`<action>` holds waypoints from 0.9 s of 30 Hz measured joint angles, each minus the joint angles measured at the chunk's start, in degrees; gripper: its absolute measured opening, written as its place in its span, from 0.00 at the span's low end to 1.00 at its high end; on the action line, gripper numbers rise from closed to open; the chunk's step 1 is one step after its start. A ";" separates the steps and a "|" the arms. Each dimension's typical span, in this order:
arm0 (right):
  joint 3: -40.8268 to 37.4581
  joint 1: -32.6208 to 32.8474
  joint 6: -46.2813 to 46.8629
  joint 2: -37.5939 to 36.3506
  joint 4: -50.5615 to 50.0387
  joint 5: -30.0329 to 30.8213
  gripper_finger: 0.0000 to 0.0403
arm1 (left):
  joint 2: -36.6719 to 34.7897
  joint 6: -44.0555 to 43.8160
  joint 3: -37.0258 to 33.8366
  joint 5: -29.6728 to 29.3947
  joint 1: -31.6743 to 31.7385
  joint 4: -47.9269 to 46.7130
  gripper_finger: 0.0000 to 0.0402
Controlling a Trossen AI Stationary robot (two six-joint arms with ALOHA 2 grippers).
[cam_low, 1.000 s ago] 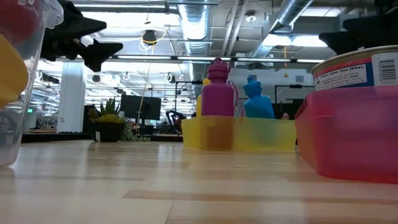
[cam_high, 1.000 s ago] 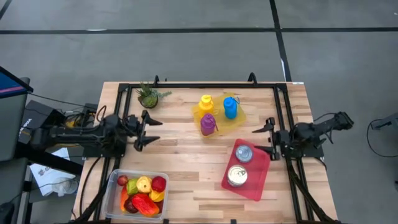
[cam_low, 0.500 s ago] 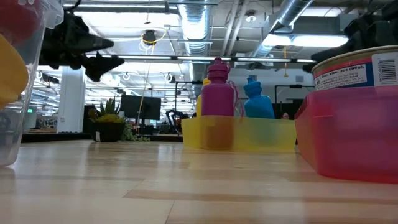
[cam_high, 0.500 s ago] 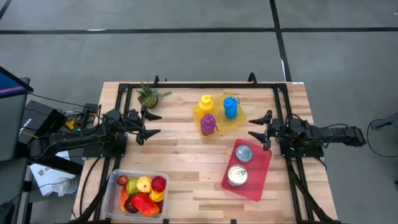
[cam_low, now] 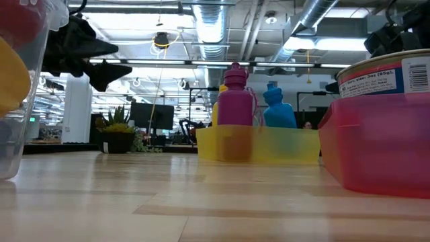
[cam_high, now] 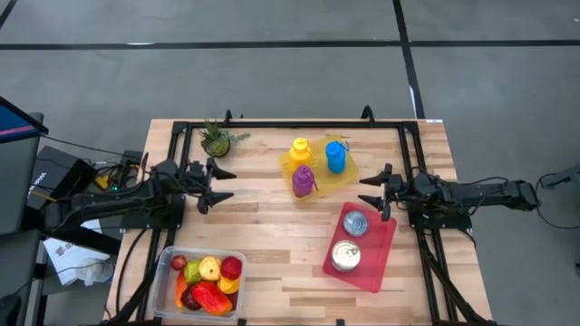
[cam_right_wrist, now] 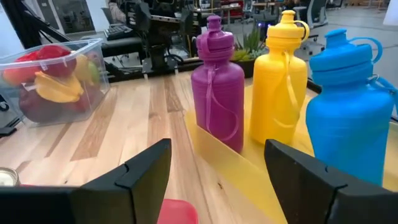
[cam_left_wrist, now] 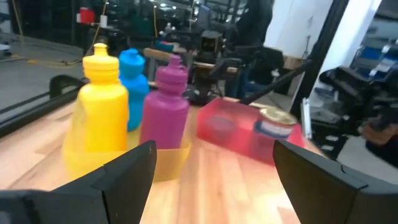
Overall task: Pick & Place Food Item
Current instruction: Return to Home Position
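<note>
Two silver-lidded tuna cans (cam_high: 345, 255) in red bin (cam_high: 377, 264), left end effector (cam_high: 222, 185) wide, right end effector (cam_high: 367, 191) wide

We log a pale, plank-striped wood table (cam_high: 272, 226). Yellow bin (cam_high: 349, 172): yellow tumbler (cam_high: 300, 148), blue tumbler (cam_high: 335, 156), magenta tumbler (cam_high: 304, 180). Red bin (cam_high: 373, 267): two silver-topped cans (cam_high: 345, 255), one label white with blue band. Clear tub (cam_high: 164, 260): red and yellow fruit (cam_high: 210, 288). Potted plant (cam_high: 216, 139) green.

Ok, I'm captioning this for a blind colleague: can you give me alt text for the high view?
From above, a wooden table with the left gripper and right gripper open and empty at its sides. A yellow bin holds three tumblers, a red bin two cans; a tub of fruit and a small plant sit on the left side.
</note>
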 joint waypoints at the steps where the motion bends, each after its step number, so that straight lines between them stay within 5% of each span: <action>1: 0.00 0.00 0.15 -0.01 0.01 0.01 0.62 | -0.48 -0.73 0.00 -0.52 -0.54 0.00 0.78; 11: 0.00 0.00 0.20 -0.01 0.00 0.00 0.62 | -3.62 1.04 0.00 -19.12 -14.82 0.00 0.78; 16: 0.00 0.00 0.20 0.04 0.00 0.00 0.62 | -5.99 4.56 0.00 -18.01 -21.39 -2.29 0.78; 27: 0.00 -0.32 -0.39 0.04 0.00 0.02 0.62 | -19.29 0.62 0.00 -18.46 -23.69 -19.75 0.78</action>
